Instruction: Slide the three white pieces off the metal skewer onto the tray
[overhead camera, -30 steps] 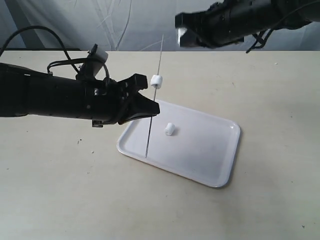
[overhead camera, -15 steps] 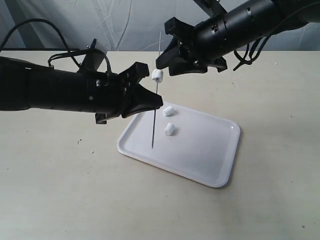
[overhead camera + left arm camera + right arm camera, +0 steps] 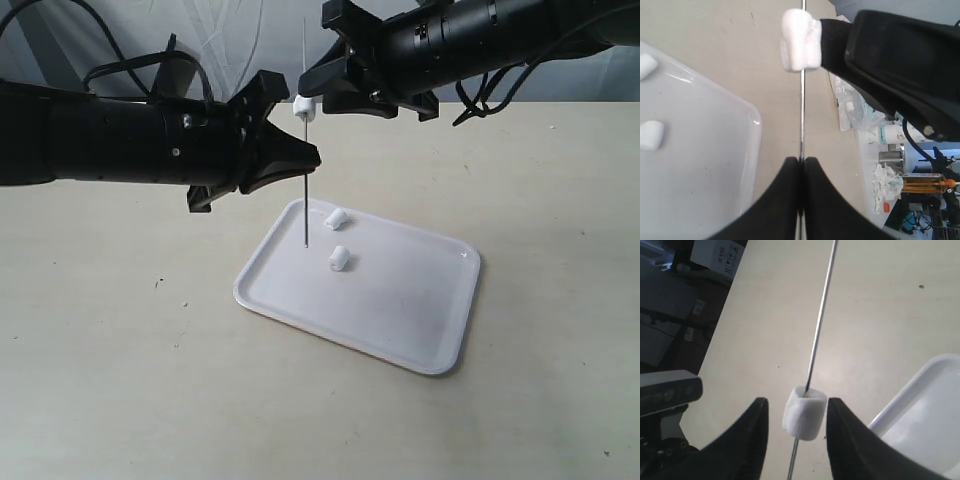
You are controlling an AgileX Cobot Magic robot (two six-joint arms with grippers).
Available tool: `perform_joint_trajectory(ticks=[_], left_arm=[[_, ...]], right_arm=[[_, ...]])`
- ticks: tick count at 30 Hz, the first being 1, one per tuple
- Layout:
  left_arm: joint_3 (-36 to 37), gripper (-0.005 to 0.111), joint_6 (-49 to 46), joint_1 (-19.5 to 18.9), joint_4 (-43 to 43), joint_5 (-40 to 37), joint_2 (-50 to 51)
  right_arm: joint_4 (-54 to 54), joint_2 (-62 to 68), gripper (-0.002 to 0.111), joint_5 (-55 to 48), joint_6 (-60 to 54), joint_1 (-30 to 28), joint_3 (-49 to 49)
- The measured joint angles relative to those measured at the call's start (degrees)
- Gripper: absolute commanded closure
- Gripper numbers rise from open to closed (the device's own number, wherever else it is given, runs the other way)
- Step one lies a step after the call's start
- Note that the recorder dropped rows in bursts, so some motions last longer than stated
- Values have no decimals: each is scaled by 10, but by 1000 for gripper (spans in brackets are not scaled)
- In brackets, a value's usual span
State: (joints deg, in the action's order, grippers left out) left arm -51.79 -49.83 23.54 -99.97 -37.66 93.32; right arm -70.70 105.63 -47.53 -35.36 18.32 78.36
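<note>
Last white piece (image 3: 800, 40), light and squashy, rides high on thin stiff metal skewer (image 3: 304, 205), pinched upright above tray (image 3: 430, 320) edge by closed left hand (image 3: 801, 161); right hand (image 3: 796, 410) open, straddling it, so grip sides gently.

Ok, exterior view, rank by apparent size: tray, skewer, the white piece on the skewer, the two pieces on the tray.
1. tray
2. metal skewer, long but very thin
3. white piece on the skewer, upper tray piece, lower tray piece: look alike, not ranked.
</note>
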Motion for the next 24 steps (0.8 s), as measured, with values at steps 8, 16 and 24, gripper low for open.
perform_joint_trajectory(ticks=[8, 16, 24], left_arm=[[0, 107, 1, 0, 0, 1, 0], [0, 107, 1, 0, 0, -6, 0], [-1, 107, 1, 0, 0, -18, 0]], right_arm=[[0, 0, 71, 7, 0, 1, 0], [0, 0, 71, 10, 0, 2, 0], [0, 0, 71, 11, 0, 2, 0]])
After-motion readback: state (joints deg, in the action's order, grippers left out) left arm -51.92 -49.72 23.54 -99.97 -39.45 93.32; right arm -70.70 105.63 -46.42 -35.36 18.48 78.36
